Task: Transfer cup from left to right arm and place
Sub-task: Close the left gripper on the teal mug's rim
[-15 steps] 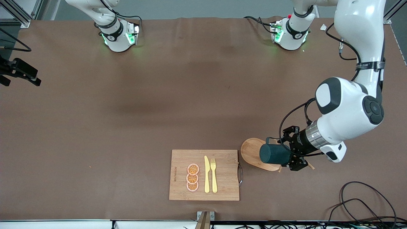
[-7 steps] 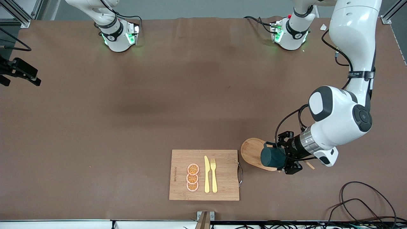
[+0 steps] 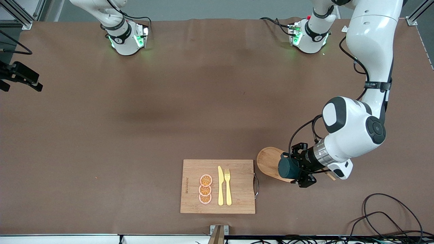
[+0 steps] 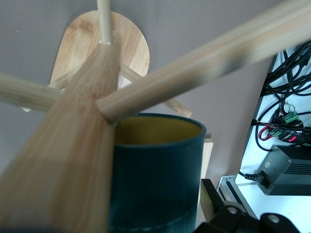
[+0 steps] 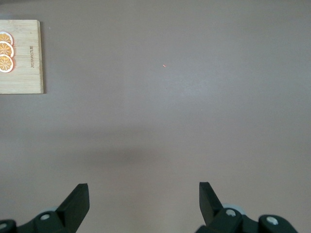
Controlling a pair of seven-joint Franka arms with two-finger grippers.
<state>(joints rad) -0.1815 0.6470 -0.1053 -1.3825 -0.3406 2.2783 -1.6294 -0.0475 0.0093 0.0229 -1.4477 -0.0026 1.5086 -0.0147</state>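
Note:
The dark teal cup [image 3: 287,168] with a mustard-yellow inside [image 4: 155,131] is in my left gripper [image 3: 299,166], which is still open around its sides over the round base of a wooden peg stand [image 3: 268,160]. In the left wrist view the stand's post [image 4: 82,145] and its pegs [image 4: 204,58] cross right in front of the cup, and one peg end touches its rim. One black finger [image 4: 212,201] shows beside the cup; the other is hidden. My right gripper [image 5: 143,194] is open and empty, high over bare table, and shows at the left edge of the front view.
A wooden cutting board [image 3: 190,186] with three orange slices [image 3: 205,189], a yellow knife [image 3: 220,185] and a yellow fork [image 3: 228,186] lies beside the stand, toward the right arm's end. Cables [image 3: 383,210] lie near the front edge at the left arm's end.
My left arm has moved a little toward the cutting board, over the cup, which now looks shorter in the front view. The right arm has not moved.

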